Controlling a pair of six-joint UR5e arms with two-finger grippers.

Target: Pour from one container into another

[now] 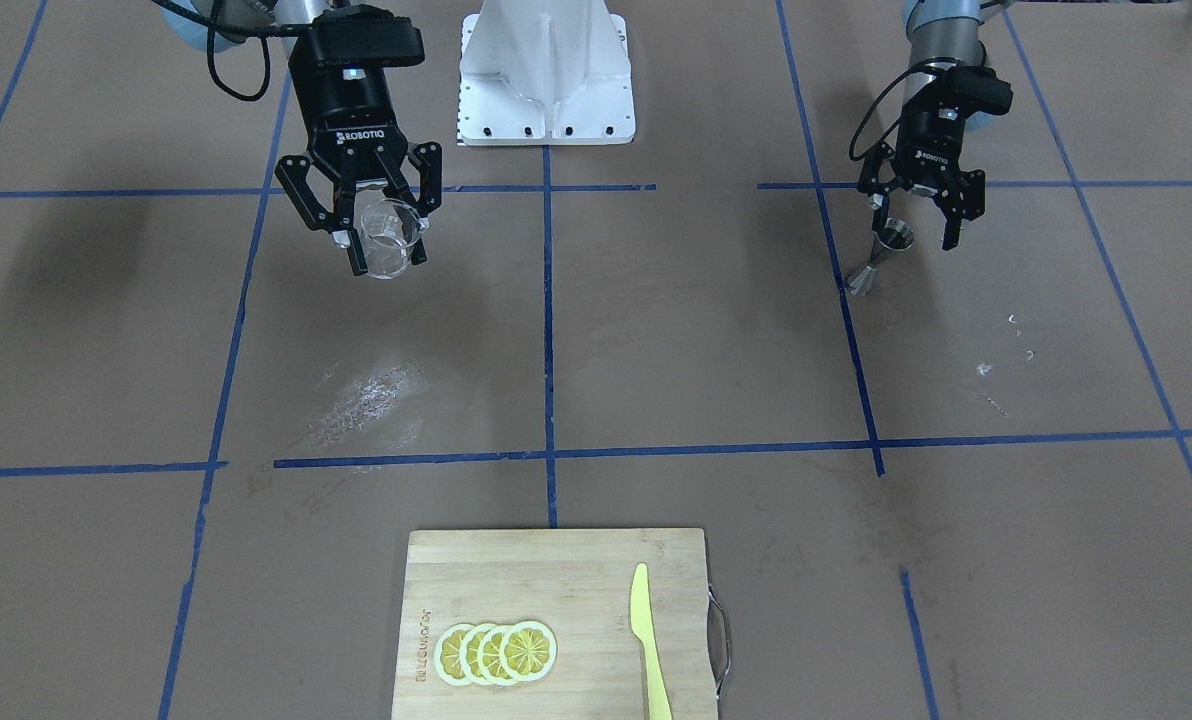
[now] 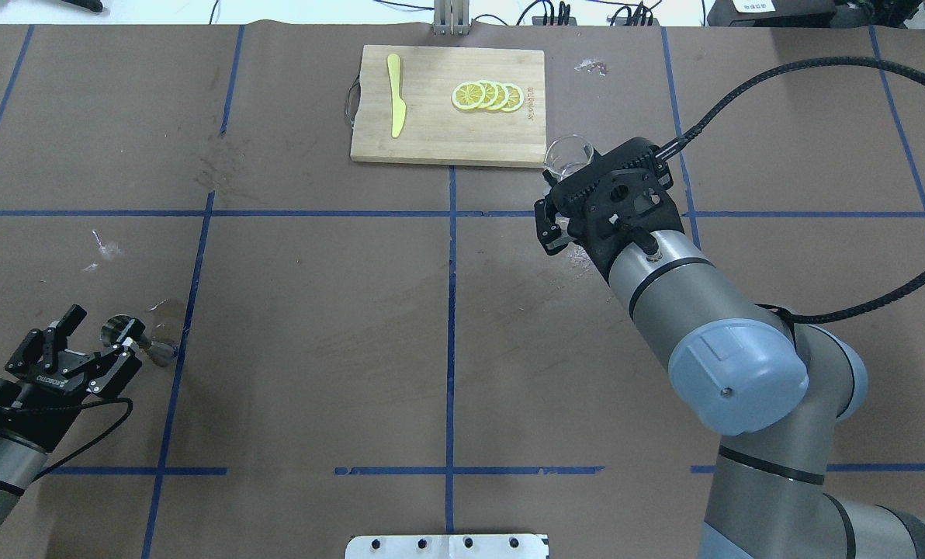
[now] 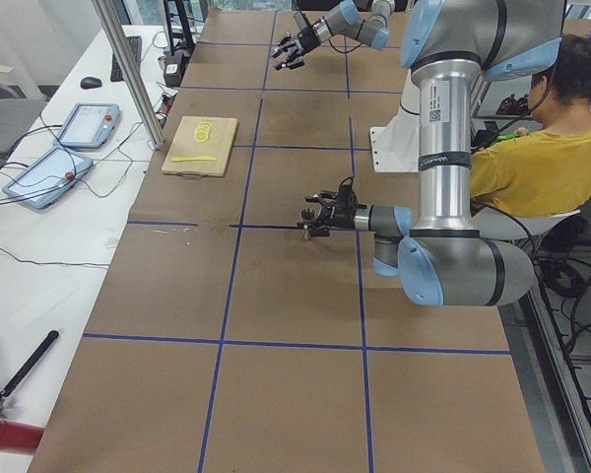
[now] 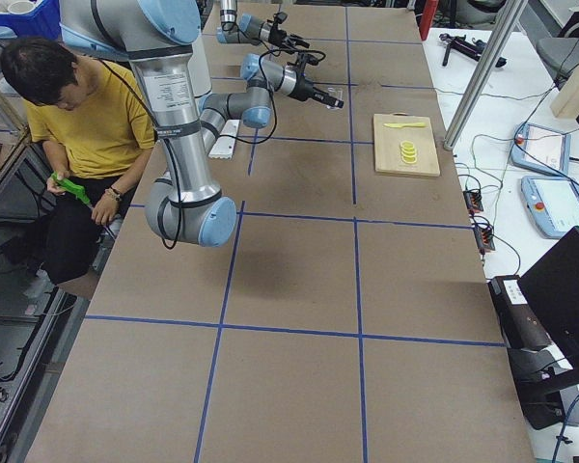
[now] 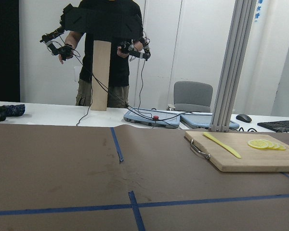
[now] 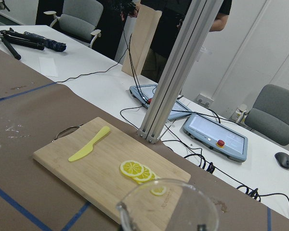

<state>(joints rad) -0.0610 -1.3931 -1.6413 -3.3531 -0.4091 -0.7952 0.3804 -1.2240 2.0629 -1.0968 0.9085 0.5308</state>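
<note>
My right gripper (image 1: 388, 255) is shut on the clear glass beaker (image 1: 392, 236) and holds it above the table. Overhead, the beaker (image 2: 569, 152) shows just beyond the gripper, near the cutting board's corner. Its rim (image 6: 168, 207) fills the bottom of the right wrist view. I cannot tell what is in it. The steel hourglass jigger (image 1: 881, 258) stands on the paper beside a blue tape line. My left gripper (image 1: 914, 222) is open, its fingers on either side of the jigger's (image 2: 133, 339) upper cup and not closed on it. The left wrist view shows neither.
A wooden cutting board (image 1: 576, 560) with lemon slices (image 1: 496, 652) and a yellow knife (image 1: 648, 640) lies at the table's far edge. The robot's white base plate (image 1: 546, 90) is between the arms. Scuff marks (image 1: 366, 395) mark the paper. A person (image 3: 542, 148) sits behind the robot.
</note>
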